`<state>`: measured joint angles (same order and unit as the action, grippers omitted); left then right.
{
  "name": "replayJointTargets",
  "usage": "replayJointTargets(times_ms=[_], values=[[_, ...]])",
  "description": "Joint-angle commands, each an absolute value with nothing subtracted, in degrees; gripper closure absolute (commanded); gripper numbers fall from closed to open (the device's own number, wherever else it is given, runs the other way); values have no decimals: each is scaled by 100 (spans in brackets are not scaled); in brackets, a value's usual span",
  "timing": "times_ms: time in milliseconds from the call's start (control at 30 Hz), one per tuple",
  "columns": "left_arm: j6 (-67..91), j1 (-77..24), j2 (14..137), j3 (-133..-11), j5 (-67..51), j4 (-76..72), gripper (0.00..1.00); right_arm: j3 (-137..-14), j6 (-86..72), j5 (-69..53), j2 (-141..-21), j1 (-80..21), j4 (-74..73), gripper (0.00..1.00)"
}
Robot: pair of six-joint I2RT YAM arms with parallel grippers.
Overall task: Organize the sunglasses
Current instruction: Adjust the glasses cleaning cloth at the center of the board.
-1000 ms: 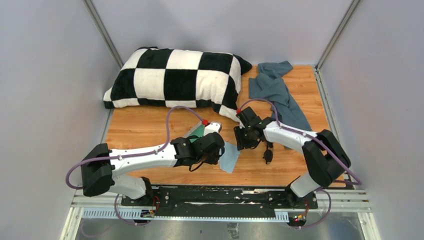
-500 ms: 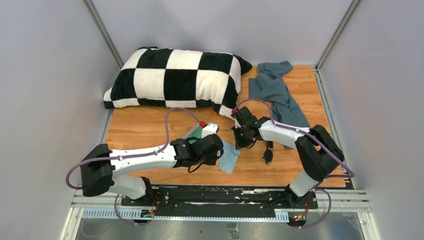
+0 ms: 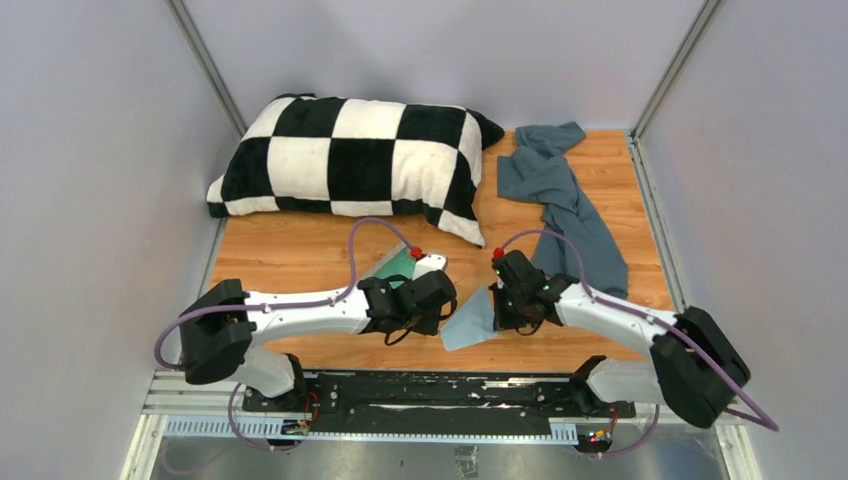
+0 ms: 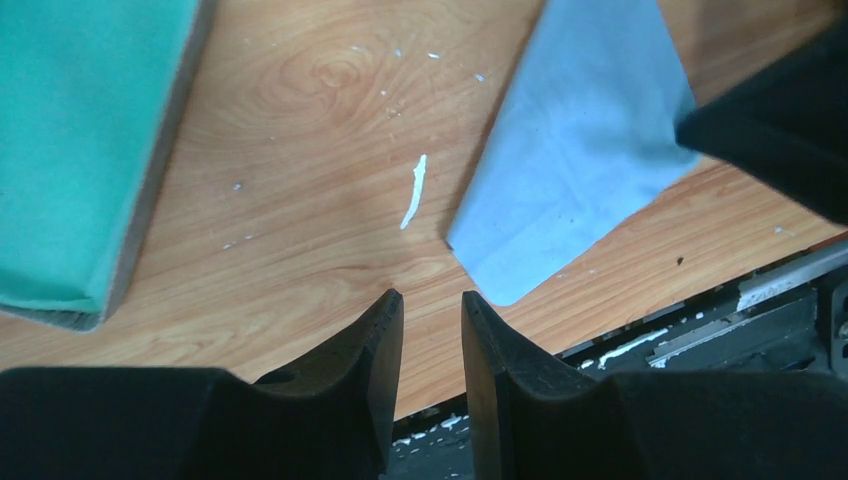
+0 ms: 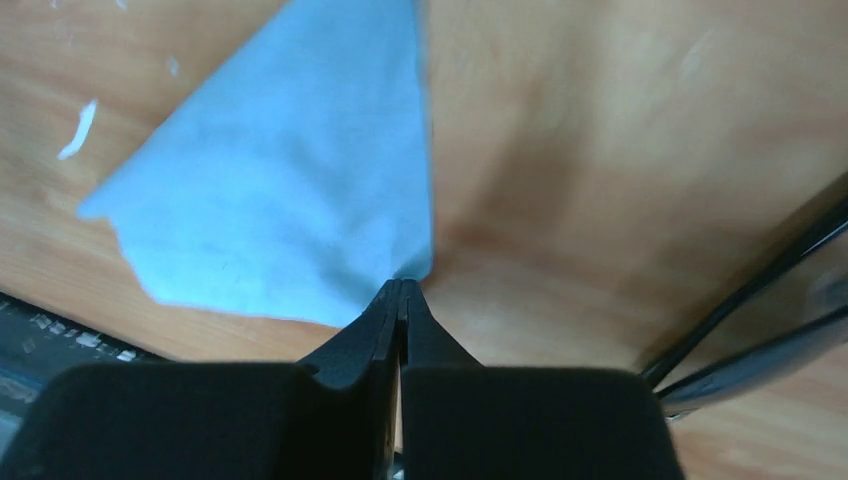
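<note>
Step in hand: cloth handling, by my reading. The right gripper (image 5: pixel 403 292) is clenched on one corner of the light-blue cloth (image 5: pixel 290 170), with its fingertips pressed flat together and the corner caught at their tip.
Cloth lie: from above, one end is at that grip and the opposite corner is near the front edge of the table (image 3: pixel 290 262). It is unfolded, and I cannot tell how much of it is off the wood.
Left side: the left gripper (image 4: pixel 432 300) has its jaws a narrow gap apart with nothing between them. It hovers over bare wood between the cloth's near corner and the case, touching neither.
Container: the case (image 4: pixel 90 140) shows a teal face with a grey edge and lies just beside the left wrist.
Task item: the sunglasses are not plainly in view, since the right forearm covers the wood beside the cloth. The dark slender bars (image 5: pixel 760 335) at the edge of the right wrist view may be them, but they are too blurred to tell.
Background: the checkered pillow (image 3: pixel 350 155) and grey-blue towel (image 3: pixel 565 200) are well apart from both grippers.
Progress: early — nothing looks stowed in the case.
Next move calls for: a firm pinch while the cloth is carried, as thin fabric slips easily. The left gripper is free to take a second corner, and the sunglasses must be located before any pick.
</note>
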<state>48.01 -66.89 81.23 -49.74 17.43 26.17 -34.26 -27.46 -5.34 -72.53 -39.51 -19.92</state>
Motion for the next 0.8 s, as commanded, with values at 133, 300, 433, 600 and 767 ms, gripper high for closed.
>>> replayJointTargets(times_ms=[133,300,433,600,767], values=[[4875,-6854,8684,-5156,1224,2252,62,-2648,-4408,355,-6054,-4932,-2505,74],[5328,-7078,8931,-5257,1252,2341,55,-2803,-4554,1003,-5563,-4958,-2934,54],[5762,-7171,9192,-5238,1271,2356,57,-2951,-4482,1217,-5471,-4956,-3021,53],[6053,-7172,9230,-5159,1445,2457,63,-3049,-4440,1165,-5675,-4957,-3079,53],[6124,-7172,9338,-5122,1441,2334,64,-3009,-4456,1118,-5606,-4957,-3095,53]])
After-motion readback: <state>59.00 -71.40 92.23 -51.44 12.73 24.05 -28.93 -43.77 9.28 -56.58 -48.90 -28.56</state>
